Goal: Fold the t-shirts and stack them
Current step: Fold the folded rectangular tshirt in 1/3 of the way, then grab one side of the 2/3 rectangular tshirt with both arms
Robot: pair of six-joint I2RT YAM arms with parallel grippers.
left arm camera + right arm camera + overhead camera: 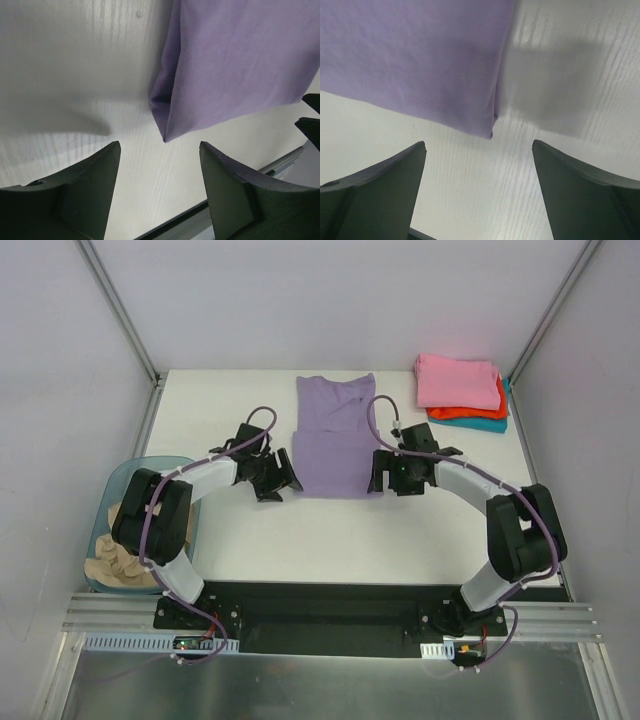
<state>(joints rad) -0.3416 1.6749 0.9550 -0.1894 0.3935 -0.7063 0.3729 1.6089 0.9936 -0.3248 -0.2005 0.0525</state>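
Note:
A lavender t-shirt (334, 435) lies on the white table, folded into a long strip with its collar at the far end. My left gripper (281, 478) stands open just off its near left corner (167, 135), touching nothing. My right gripper (381, 472) is open off the near right corner (490, 131), with bare table between its fingers. A stack of folded t-shirts sits at the far right: pink (457, 380) on top, orange-red (470, 413) under it, teal (490, 425) at the bottom. A tan t-shirt (118, 558) lies crumpled in the bin.
A translucent pale-blue bin (120, 480) stands at the table's left edge beside my left arm. Metal frame posts (120, 310) rise at the back corners. The black base rail (330, 605) runs along the near edge.

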